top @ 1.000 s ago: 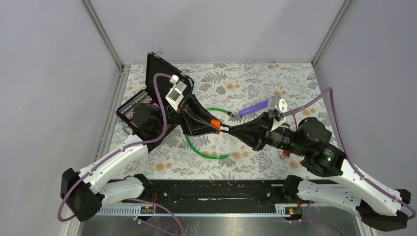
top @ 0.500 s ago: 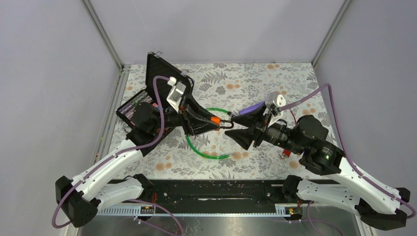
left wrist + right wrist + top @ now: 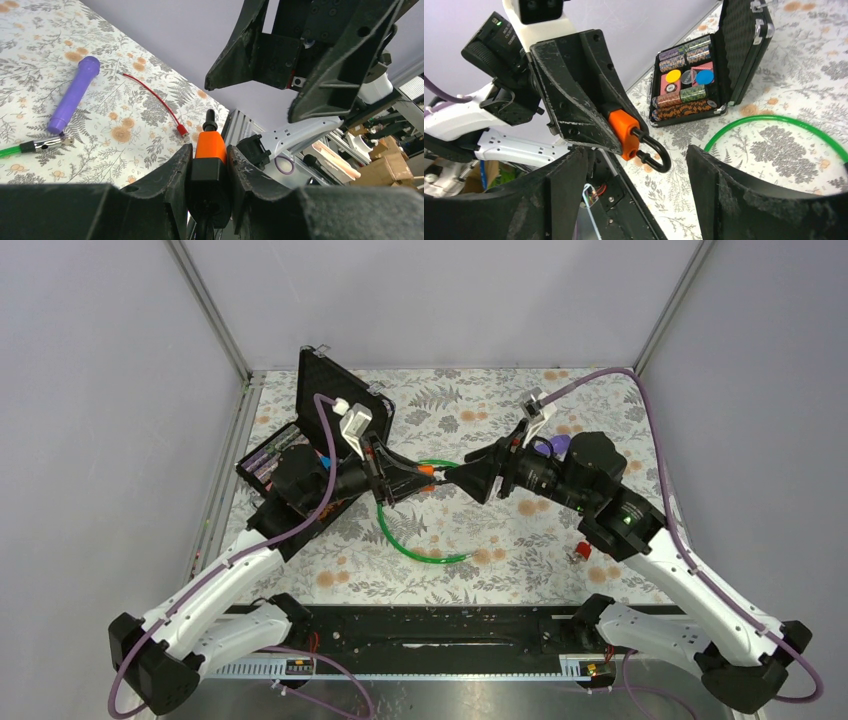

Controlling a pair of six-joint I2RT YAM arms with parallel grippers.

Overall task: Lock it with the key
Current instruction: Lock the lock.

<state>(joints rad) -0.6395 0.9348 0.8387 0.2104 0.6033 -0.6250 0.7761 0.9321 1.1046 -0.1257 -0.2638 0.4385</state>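
Note:
An orange and black padlock (image 3: 428, 474) with a black shackle (image 3: 655, 151) is held above the floral mat. My left gripper (image 3: 415, 480) is shut on its body, and the orange end (image 3: 210, 146) pokes out between the fingers. My right gripper (image 3: 470, 480) faces it from the right, open, its fingers (image 3: 569, 190) standing wide on either side of the shackle without touching it. Seen from the left wrist, the right gripper (image 3: 250, 100) hangs open just beyond the lock. I cannot make out the key in any view.
An open black case of poker chips (image 3: 270, 460) (image 3: 689, 85) stands at the back left. A green cable loop (image 3: 405, 550) lies under the grippers. A purple cylinder (image 3: 75, 92) and a thin red wire (image 3: 155, 100) lie on the mat to the right.
My right gripper was shut at the lock's shackle; it has opened, let go and swung down and toward the back. My left gripper has lowered the lock.

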